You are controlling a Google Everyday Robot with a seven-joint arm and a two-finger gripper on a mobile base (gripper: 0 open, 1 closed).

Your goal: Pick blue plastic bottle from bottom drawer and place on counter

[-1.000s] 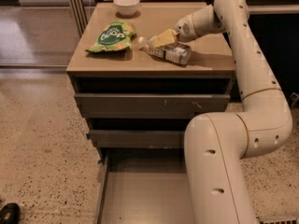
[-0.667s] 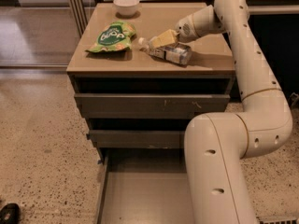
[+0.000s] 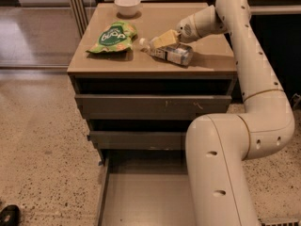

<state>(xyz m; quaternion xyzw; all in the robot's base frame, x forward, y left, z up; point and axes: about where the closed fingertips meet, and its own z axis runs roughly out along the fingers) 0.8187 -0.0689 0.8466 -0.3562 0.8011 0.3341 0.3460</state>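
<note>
The bottle (image 3: pixel 175 55), clear with white cap and pale label, lies sideways on counter (image 3: pixel 207 62) under gripper (image 3: pixel 164 39); grip state unclear.

Nothing visibly moves: the tool (image 3: pixel 163 39) hangs just above the bottle (image 3: pixel 175 54) lying on the bench (image 3: pixel 117 62), as before.

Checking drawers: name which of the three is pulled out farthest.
The bottom drawer, its grey floor exposed; the top drawer and middle drawer barely protrude. The gripper is over the counter, at the blue plastic bottle.
</note>
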